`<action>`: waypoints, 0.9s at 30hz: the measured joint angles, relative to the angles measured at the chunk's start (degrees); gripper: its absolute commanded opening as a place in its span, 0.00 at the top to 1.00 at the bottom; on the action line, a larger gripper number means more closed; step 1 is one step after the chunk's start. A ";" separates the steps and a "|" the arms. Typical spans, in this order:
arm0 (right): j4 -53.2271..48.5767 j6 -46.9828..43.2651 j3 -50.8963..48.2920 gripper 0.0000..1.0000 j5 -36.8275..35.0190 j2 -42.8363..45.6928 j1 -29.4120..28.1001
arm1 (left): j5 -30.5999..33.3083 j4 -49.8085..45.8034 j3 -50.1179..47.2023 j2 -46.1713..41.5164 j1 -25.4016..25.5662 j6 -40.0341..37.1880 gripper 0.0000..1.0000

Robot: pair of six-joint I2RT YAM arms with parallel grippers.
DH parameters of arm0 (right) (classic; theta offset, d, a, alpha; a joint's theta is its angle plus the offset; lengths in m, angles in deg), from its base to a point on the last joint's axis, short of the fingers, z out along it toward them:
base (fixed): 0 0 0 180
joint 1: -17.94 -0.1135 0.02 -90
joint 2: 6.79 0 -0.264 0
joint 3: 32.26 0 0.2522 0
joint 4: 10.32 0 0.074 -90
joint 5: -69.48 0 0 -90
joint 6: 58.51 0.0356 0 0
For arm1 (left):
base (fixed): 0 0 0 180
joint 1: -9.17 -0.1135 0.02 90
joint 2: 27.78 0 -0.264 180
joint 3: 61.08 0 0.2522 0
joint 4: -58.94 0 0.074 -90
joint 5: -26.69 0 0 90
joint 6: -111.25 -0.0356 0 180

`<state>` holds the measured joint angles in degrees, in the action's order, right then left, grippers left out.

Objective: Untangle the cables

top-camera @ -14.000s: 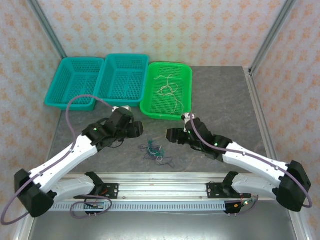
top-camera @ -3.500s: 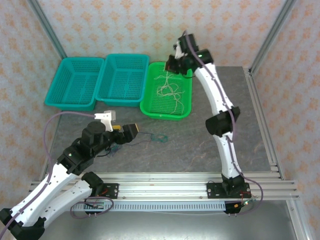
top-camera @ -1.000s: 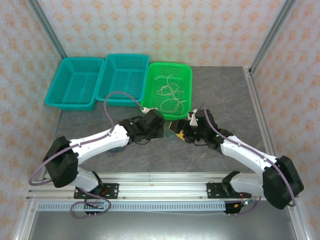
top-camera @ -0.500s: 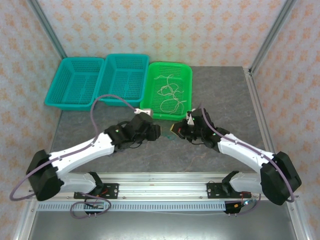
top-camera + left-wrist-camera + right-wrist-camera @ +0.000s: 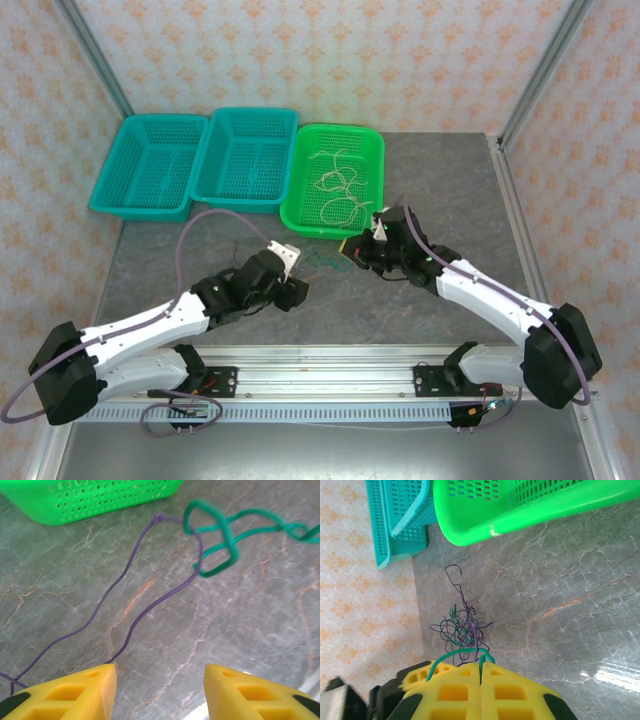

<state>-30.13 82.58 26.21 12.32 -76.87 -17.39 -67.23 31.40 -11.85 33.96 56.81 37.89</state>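
The left gripper (image 5: 159,677) has just backed off toward the lower left of the overhead view. Half a second ago it sat almost nose to nose with the right gripper (image 5: 481,667) below the green basket (image 5: 530,510). Its yellow fingers now stand apart with nothing between them. The purple cable (image 5: 158,518) lies slack on the table (image 5: 440,200) in front of it, running up to the middle top of its wrist view. The right gripper has stayed just under the basket's near rim, pinched shut on the green-teal cable (image 5: 225,537). That strand's loop appears to cross the purple one, and a knotted bunch (image 5: 462,630) sits at centre left of the right wrist view. So I'd say this pair isn't free yet. The cream cables (image 5: 340,185) lie in the basket.
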 measured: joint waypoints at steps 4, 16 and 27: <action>-0.57 -0.13 0.52 1.00 0.17 -0.59 0.00 | 3.43 4.35 -1.01 3.69 0.00 -0.20 0.46; -2.49 -0.35 0.52 1.00 -1.22 -0.61 0.00 | 5.66 13.44 -1.55 6.60 -3.08 2.84 1.00; -11.26 -6.60 0.52 1.00 -10.43 -6.25 -0.15 | 1.68 12.35 -2.64 -12.48 -7.78 6.29 1.00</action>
<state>-41.38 75.98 26.74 1.89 -83.12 -17.54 -65.55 43.75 -14.50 21.48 49.03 44.19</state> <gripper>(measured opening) 0.041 0.045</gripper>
